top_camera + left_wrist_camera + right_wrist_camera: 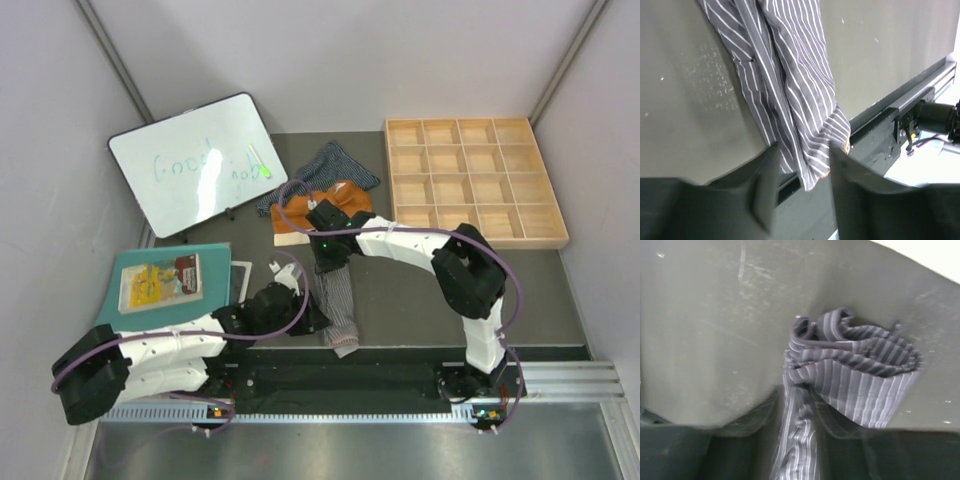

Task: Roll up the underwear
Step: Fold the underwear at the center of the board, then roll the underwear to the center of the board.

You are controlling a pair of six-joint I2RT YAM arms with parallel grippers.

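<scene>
The grey pinstriped underwear (342,305) lies as a long narrow strip on the dark table, running from the middle toward the near edge. Its far end is bunched into loose folds (860,375). My right gripper (328,262) hovers over that end with its jaws slightly open (800,395), and a crumpled band of cloth runs between the blurred fingers. My left gripper (312,318) is at the near end, open (802,165), with the hem corner (812,170) lying loose between the fingers. The rust-orange pair (322,212) and the dark navy striped pair (330,168) lie farther back.
A whiteboard (195,165) leans at the back left. A wooden compartment tray (472,180) sits at the back right. A teal mat (125,300) with a book (160,282) is at the left. A black rail (900,102) runs along the near table edge.
</scene>
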